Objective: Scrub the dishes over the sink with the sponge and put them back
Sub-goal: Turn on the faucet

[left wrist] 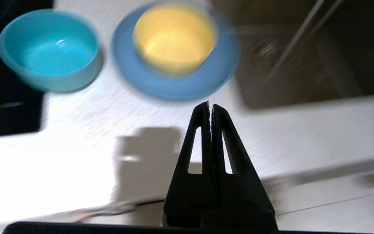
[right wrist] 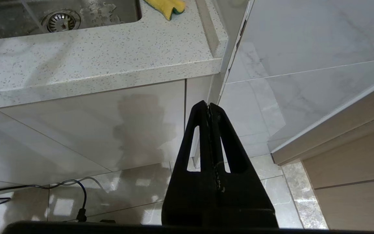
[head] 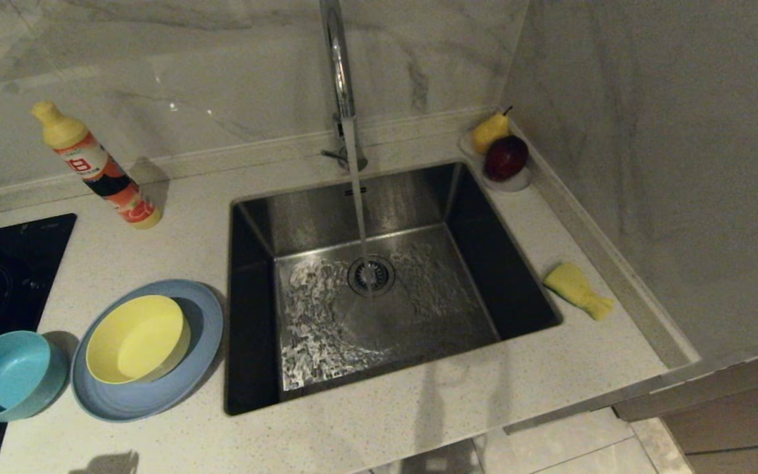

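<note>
Nearest the lens, the left gripper (left wrist: 210, 105) hangs pinched together and empty over the counter's front edge; the right gripper (right wrist: 208, 105), likewise closed on nothing, sits low before the cabinet. From the sink (head: 254, 316), tap running, the plate (head: 204, 329) with the yellow bowl (head: 135, 339) lies at nine o'clock, the teal bowl (head: 7, 375) beyond; the sponge (head: 576, 289) at three o'clock. Judged so, nothing is scrubbed yet; everything remains.

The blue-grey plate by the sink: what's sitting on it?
A yellow bowl sits on the plate, toward its back-left side, and looks empty. The plate's surface under the bowl is hidden. The teal bowl stands beside it, on the counter and the cooktop's edge.
</note>
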### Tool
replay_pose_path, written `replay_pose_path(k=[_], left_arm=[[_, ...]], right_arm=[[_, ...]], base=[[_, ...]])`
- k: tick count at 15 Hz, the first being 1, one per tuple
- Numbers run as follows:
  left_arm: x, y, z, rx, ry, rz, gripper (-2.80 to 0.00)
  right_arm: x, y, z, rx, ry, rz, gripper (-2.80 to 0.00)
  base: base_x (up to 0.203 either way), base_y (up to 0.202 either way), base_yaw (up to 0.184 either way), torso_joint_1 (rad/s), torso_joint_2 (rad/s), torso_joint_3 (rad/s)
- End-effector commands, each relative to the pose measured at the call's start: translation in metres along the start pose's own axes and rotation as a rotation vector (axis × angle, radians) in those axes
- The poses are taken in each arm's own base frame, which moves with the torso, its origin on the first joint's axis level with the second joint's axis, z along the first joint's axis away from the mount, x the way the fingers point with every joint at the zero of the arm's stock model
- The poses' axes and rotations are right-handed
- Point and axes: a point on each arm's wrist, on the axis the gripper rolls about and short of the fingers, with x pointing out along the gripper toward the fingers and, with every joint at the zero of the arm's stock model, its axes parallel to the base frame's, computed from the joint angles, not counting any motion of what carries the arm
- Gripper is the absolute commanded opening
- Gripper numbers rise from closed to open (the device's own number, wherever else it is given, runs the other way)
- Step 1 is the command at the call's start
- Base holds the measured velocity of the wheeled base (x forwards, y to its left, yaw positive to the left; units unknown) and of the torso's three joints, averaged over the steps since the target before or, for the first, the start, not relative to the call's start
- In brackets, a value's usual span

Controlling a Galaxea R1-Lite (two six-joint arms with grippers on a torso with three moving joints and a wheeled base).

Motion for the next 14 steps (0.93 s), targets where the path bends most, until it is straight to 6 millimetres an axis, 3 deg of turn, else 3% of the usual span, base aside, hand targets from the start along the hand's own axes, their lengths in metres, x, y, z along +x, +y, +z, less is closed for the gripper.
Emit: replay_pose_path(k=[1, 4, 14], left_arm=[[0.0021, 0.0031, -0.0213, 0.137, -0.03, 0.068, -2.8], [0.0059, 0.002, -0.0311, 0.137, -0.02, -0.007, -2.8], [0.0064, 0.0019, -0.0307, 0.131, -0.037, -0.011, -2.8]], right_arm=[[0.0, 0.0, 0.0, 0.001, -0.001, 0.001, -2.8], [0.0, 0.0, 0.0, 0.0, -0.001, 0.001, -2.8], [0.0, 0.0, 0.0, 0.001, -0.001, 0.001, -2.8]], base=[[0.0, 0.0, 0.0, 0.0, 0.0, 0.0], [0.0, 0.0, 0.0, 0.0, 0.0, 0.0], [0.0, 0.0, 0.0, 0.0, 0.0, 0.0]])
